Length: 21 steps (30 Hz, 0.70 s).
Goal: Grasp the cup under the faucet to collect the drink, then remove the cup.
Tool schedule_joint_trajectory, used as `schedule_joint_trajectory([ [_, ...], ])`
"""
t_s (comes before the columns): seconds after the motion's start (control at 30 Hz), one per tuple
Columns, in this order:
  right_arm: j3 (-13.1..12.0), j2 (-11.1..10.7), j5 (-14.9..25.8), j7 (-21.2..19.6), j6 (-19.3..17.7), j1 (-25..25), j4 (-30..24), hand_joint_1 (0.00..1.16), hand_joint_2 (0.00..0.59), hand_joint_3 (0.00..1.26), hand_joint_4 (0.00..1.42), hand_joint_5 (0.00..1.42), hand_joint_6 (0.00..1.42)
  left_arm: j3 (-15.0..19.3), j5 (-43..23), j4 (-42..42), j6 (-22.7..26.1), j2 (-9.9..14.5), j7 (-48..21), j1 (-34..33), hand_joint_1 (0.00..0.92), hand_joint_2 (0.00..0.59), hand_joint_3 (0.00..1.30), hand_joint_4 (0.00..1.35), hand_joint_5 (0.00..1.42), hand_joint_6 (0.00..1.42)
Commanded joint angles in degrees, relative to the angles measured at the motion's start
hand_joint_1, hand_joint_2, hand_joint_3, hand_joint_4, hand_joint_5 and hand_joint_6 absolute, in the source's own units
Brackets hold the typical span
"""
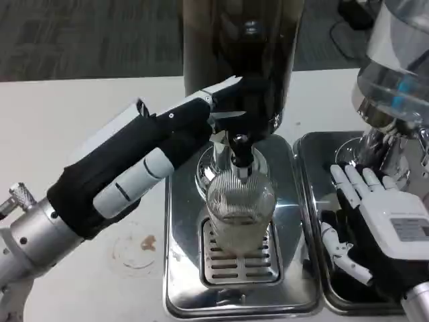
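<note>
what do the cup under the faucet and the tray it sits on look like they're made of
The cup looks like clear ribbed plastic, possibly glass: the tray's grate shows through its fine vertical ridges. The drip tray looks like polished stainless steel, with mirror-like reflections and a slotted grate under the cup. The faucet above appears to be shiny chromed metal with a dark handle.

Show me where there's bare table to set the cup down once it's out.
Bare white table lies left of the drip tray, behind the left hand; near the tray a ring stain marks it. Crowded: cup under the faucet, right hand over the second tray.
</note>
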Motion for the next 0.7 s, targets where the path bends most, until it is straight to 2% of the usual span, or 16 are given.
schedule_joint_trajectory([
  [0.03, 0.22, 0.26, -0.05, 0.63, 0.37, -0.18, -0.67, 0.0, 0.533, 0.0, 0.0, 0.0, 0.0, -2.47, 1.95, 1.38, 1.32, 0.65, -2.05, -0.06, 0.0, 0.204, 0.08, 0.0, 0.06, 0.0],
  [0.47, 0.03, 0.62, -0.23, 0.46, 1.32, 0.25, -1.57, 0.0, 0.533, 0.0, 0.0, 0.0, 0.0, -5.04, 3.71, 0.4, 0.9, 2.67, -3.48, -1.11, 0.0, 0.204, 0.07, 0.0, 0.05, 0.0],
  [0.7, -0.55, 0.92, 0.2, 0.46, 2.14, 0.95, -2.8, 0.0, 0.533, 0.0, 0.0, 0.0, 0.0, -6.01, 2.65, -2.28, 2.62, 3.85, -4.0, -0.83, 0.0, 0.214, 0.08, 0.0, 0.05, 0.0],
])
